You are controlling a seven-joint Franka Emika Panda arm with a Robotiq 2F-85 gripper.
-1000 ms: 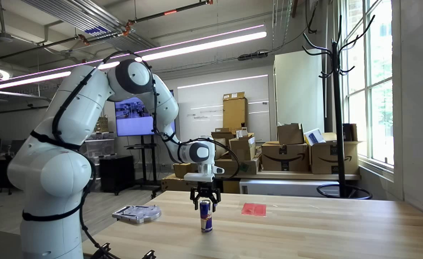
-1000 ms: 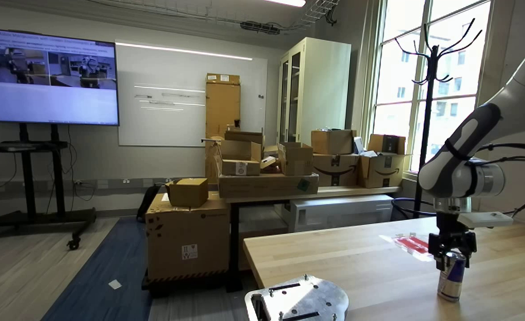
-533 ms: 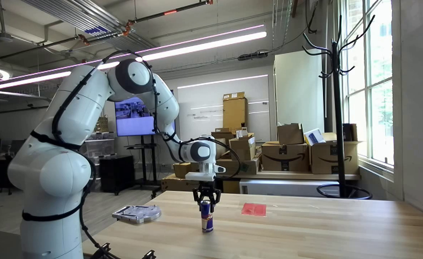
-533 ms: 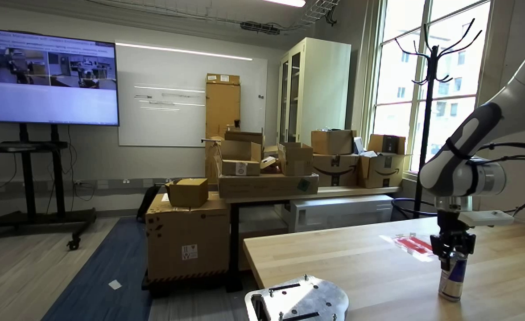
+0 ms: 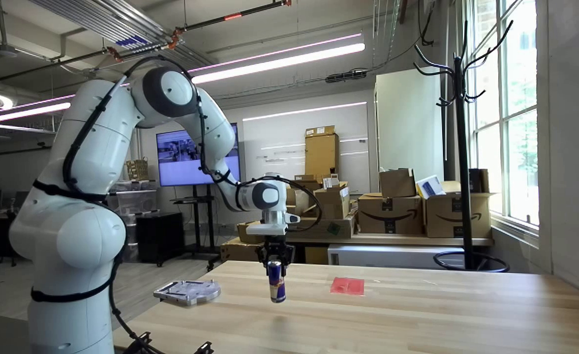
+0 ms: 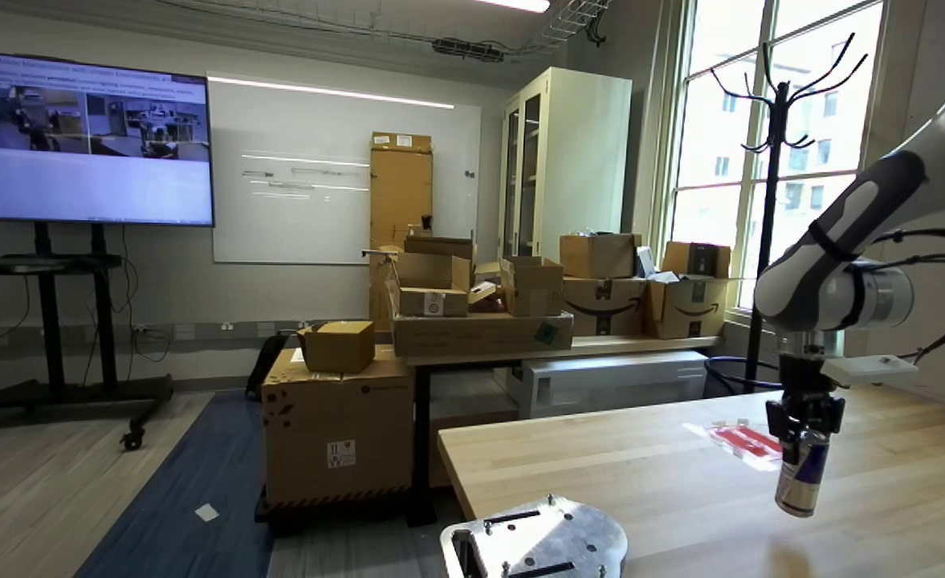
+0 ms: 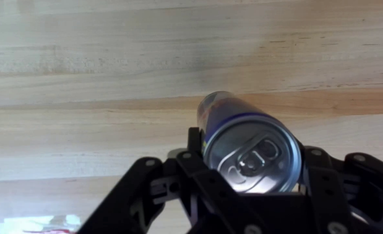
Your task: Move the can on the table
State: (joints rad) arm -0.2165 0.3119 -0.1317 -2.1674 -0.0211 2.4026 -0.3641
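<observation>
The can [image 5: 277,289], dark blue with a silvery top, hangs above the pale wood table [image 5: 417,317], slightly tilted. A gap shows between its base and its shadow on the tabletop. My gripper [image 5: 276,270] is shut on the can's upper part, also visible on the can [image 6: 800,486] in an exterior view. Looking down in the wrist view, the can's lid [image 7: 250,159] sits between both black fingers [image 7: 194,138], which press its sides. Its lower body leans away toward the upper left there.
A flat red packet [image 5: 347,286] lies on the table to the can's right. A silver metal plate with posts [image 5: 187,292] rests near the table's left edge. Cardboard boxes [image 5: 390,211] are stacked on a bench behind, beside a black coat rack [image 5: 461,162].
My gripper has closed from open onto the can's upper part. It then lifted the can off the table, moving slightly left in both exterior views, and the can has tilted a little.
</observation>
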